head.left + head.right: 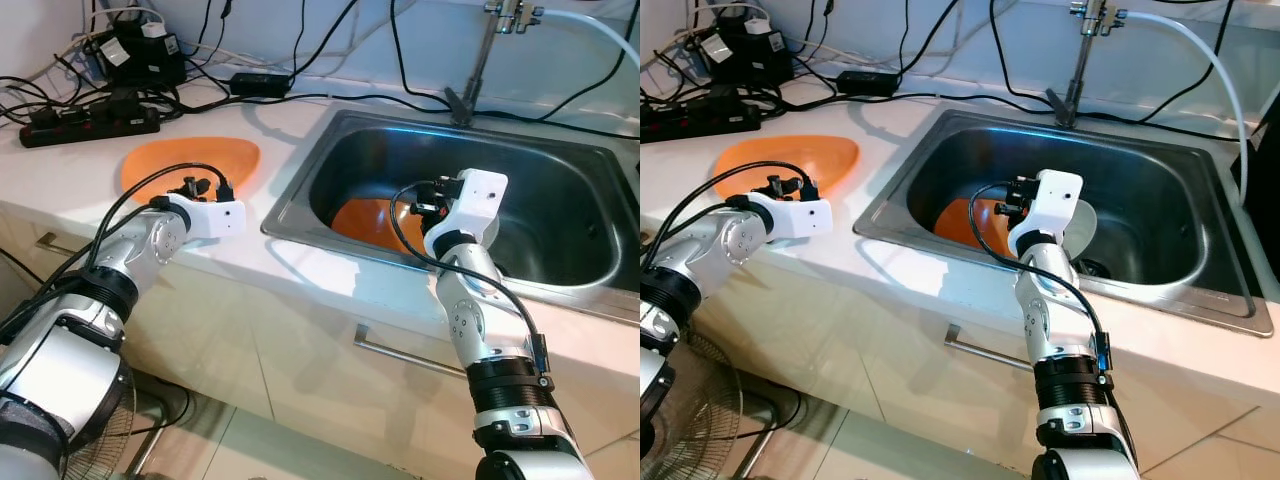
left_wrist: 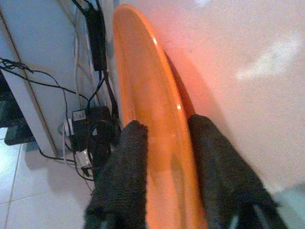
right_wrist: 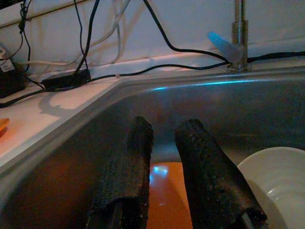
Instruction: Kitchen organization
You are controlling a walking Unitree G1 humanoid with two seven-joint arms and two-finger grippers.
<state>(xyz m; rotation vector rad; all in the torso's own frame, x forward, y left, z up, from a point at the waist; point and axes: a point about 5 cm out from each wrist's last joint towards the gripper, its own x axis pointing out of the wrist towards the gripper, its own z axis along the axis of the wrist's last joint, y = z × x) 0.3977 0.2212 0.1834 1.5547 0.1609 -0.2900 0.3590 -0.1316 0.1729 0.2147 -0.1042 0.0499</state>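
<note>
Two orange plates are in play: one orange plate on the counter [image 1: 190, 165], lying flat on the white counter [image 1: 90, 200] left of the sink [image 1: 330, 150], and a second orange plate in the sink [image 1: 365, 222] on the basin floor, with a white plate [image 3: 279, 183] just beside it. Your left gripper [image 2: 167, 143] has its jaws set apart astride the near rim of the counter plate, one finger above and one below, seemingly touching but not clearly squeezing. Your right gripper [image 3: 164, 157] hangs inside the basin above the sunken orange plate, jaws slightly apart, holding nothing. Looks like the grasp step on the counter plate. Next, you need to close the left jaws firmly on the rim before lifting; a thin rim may slip or tilt. Mind the power strip [image 1: 90, 125] and cables [image 1: 260, 85] behind the plate, and the faucet [image 1: 480, 60] over the sink.
</note>
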